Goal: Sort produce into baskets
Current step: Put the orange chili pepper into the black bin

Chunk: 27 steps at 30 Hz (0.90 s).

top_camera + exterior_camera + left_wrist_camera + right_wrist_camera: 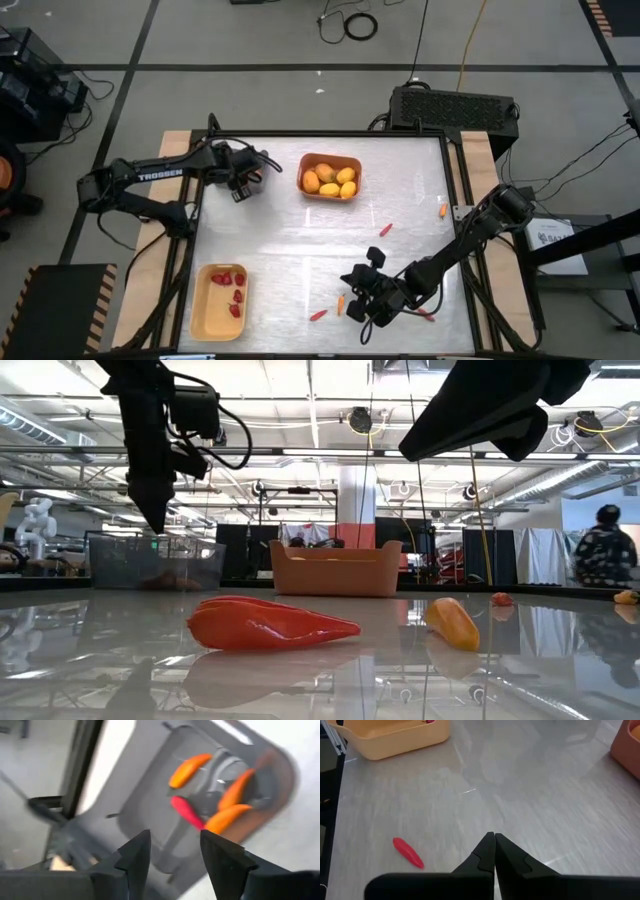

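My left gripper hangs open above the grey basket at the table's far left, with nothing between its fingers; in the high view this gripper covers the basket. Several orange and red chili peppers lie in the basket. My right gripper is shut and empty, low over the table's near middle. A red chili pepper lies on the table just ahead of it. The orange basket holds yellow-orange fruits. The pale yellow basket holds red berries.
Loose chili peppers lie on the table: one at the middle right, one near the right edge, one beside my right gripper, and one under the right arm. In the low view a red-orange chili pepper lies nearest.
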Motion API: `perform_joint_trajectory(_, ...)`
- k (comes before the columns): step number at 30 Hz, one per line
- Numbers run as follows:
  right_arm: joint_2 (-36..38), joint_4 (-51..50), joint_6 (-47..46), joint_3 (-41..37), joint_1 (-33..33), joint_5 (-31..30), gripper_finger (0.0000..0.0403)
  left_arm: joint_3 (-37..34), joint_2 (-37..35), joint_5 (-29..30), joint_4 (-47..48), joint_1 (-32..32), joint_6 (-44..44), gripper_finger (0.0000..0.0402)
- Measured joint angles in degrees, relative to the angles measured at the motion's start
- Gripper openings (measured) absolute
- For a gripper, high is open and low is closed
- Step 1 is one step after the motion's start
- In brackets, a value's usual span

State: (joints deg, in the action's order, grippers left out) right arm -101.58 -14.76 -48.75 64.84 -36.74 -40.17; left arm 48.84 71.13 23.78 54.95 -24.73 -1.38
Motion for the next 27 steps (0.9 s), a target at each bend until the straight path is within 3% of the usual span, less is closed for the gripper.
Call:
perform_joint_trajectory(13, 0.00, -0.17, 0.44, 0.62, 0.01, 3.01, 0.0000, 0.78, 0.00, -22.02, -3.51, 1.06, 6.66, 0.0180)
perform_joint_trajectory(16, -0.01, -0.07, 2.44, 2.03, 0.01, 2.93, 0.0000, 3.53, 0.00, -21.99, -4.81, 2.57, 7.51, 0.0180)
perform_joint_trajectory(22, 0.00, -0.05, 4.75, 4.09, -0.15, 2.75, 0.0000, 11.51, 0.00, -9.82, -5.03, 5.72, 8.43, 0.0180)
perform_joint_trajectory(24, 0.00, -0.51, 5.16, 4.54, -0.55, 2.84, 0.0000, 13.77, -0.04, -11.77, -7.13, 6.78, 8.50, 0.0180)
perform_joint_trajectory(27, 0.04, -4.03, 6.00, 6.24, -1.41, 4.83, 0.0000, 14.99, -0.07, -22.10, -14.81, 9.34, 9.78, 0.0180)
